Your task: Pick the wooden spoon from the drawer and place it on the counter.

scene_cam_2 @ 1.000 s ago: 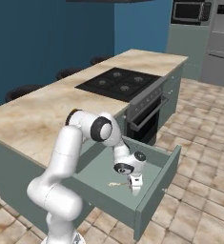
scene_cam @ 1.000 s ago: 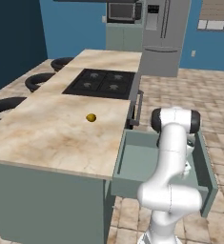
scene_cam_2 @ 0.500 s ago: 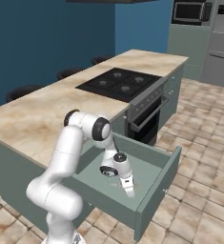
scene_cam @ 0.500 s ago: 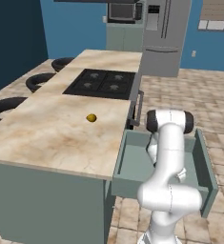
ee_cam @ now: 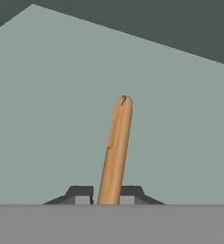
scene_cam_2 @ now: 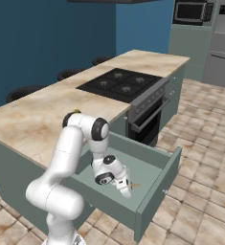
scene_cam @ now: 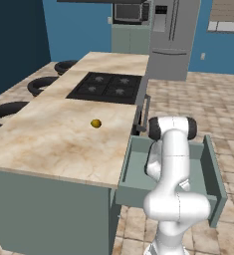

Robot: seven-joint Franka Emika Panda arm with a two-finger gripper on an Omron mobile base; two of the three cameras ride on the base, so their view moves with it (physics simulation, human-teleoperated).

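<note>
desk (scene_cam: 63, 144): I am seeing the marble top bare except for a small yellow-olive ball (scene_cam: 95, 123) near the stovetop (scene_cam: 107, 87); nothing of the task is lying on it yet.

drawer (scene_cam_2: 157, 179): It is standing pulled open beside the desk, with the arm reaching down into it.

tool (scene_cam_2: 125, 187): Compared with a second ago it is sitting lower and farther from the drawer's front wall, down at the pale green floor. In the hand view its two fingertips (ee_cam: 80, 194) are flanking the handle closely on both sides. I am judging it closed on the spoon, though actual contact is too fine for me to confirm.

wooden spoon (ee_cam: 116, 150): It is inside the drawer, its tan handle running up from between the fingertips in the hand view; a short tan end is poking out beside the tool in the right base view.

meaning: I am reading this as the grasp being completed; the lift out and the transfer to the desk are still to come.

hidden: The arm's own body is blocking the drawer interior in the left base view. The grey band is cutting off the spoon's lower end, so I cannot tell where its bowl is lying.
</note>
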